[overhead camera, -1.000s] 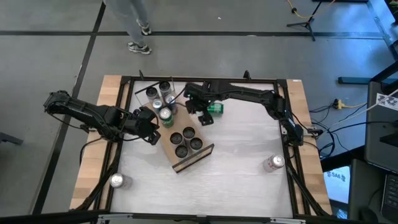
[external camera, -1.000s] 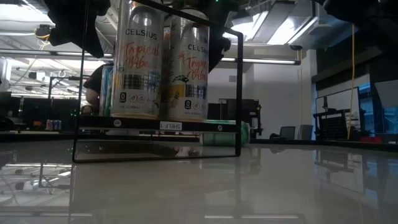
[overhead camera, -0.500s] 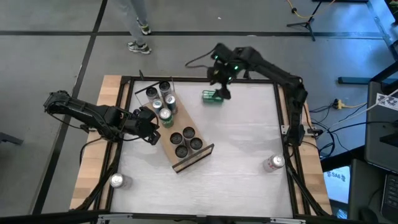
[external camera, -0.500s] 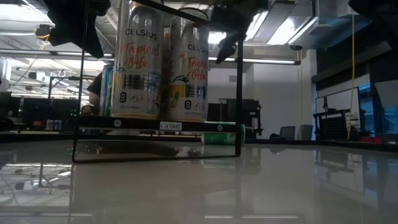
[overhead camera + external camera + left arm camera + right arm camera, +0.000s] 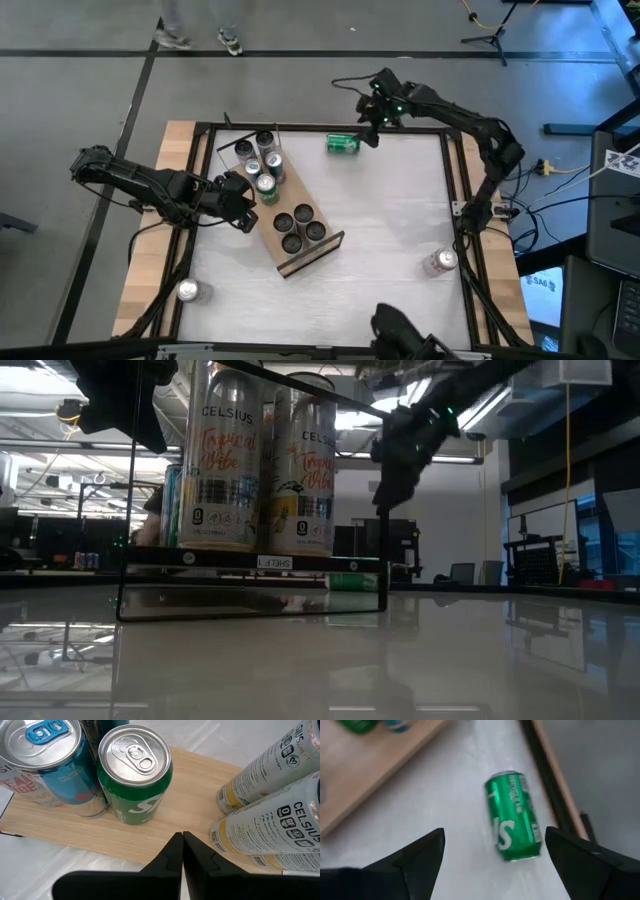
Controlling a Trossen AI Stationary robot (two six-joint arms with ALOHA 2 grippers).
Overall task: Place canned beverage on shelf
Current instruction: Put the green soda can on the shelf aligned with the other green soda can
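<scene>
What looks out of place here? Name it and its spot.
A green can lies on its side on the table near the far edge, off the shelf, where the other cans stand upright. The right tool hangs open beside it, not holding it.

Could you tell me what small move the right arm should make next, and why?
Probably lower the right pincer onto the green can and close. The can lies on its side on the table, off the shelf, and the pincer hangs open just past it, holding nothing. The left pincer waits shut by the shelf.
</scene>
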